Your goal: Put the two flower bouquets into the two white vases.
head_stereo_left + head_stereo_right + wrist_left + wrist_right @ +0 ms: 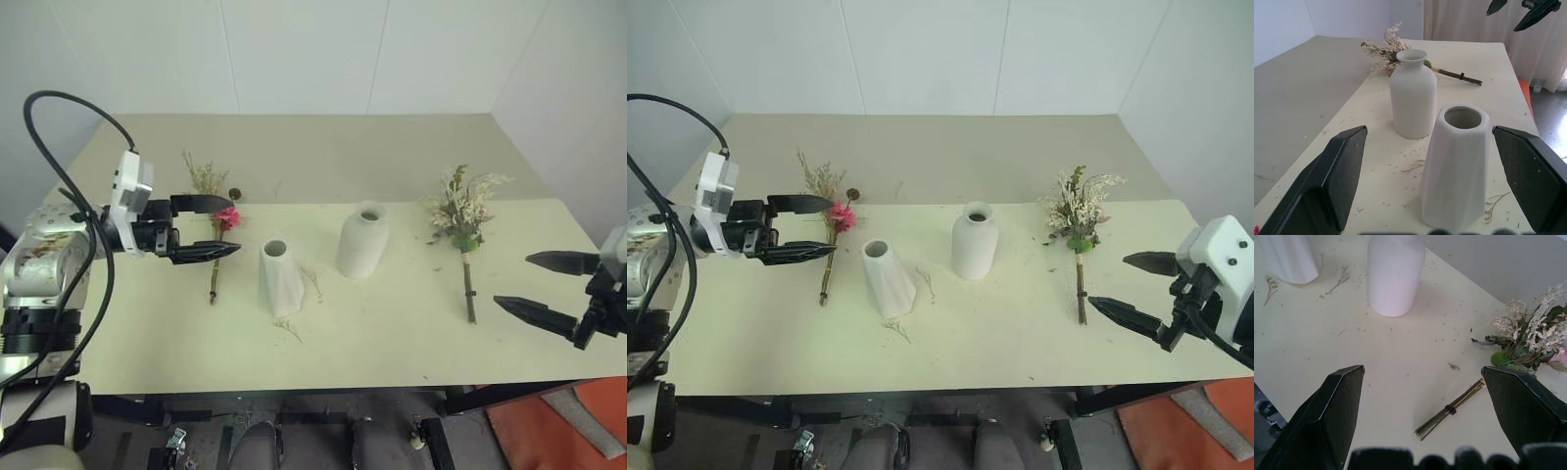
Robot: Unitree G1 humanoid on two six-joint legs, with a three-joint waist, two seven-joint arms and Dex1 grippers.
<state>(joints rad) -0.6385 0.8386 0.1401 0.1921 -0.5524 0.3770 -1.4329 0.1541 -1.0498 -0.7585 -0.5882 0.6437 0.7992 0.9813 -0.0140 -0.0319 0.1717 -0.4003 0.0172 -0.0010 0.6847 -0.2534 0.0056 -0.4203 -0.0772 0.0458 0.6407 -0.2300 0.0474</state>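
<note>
Noting your left gripper (227, 227) wide open, empty, over the magenta bouquet (217, 241); right gripper (542, 288) open, empty, beside the rose bouquet (464, 230).

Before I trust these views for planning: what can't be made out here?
- Magenta bouquet: in the left eye view, the left pincer covers part of its stem.
- Slim vase: its top is cut off by the right wrist view's edge.
- Inside of the bottle vase: too dark to see.
</note>
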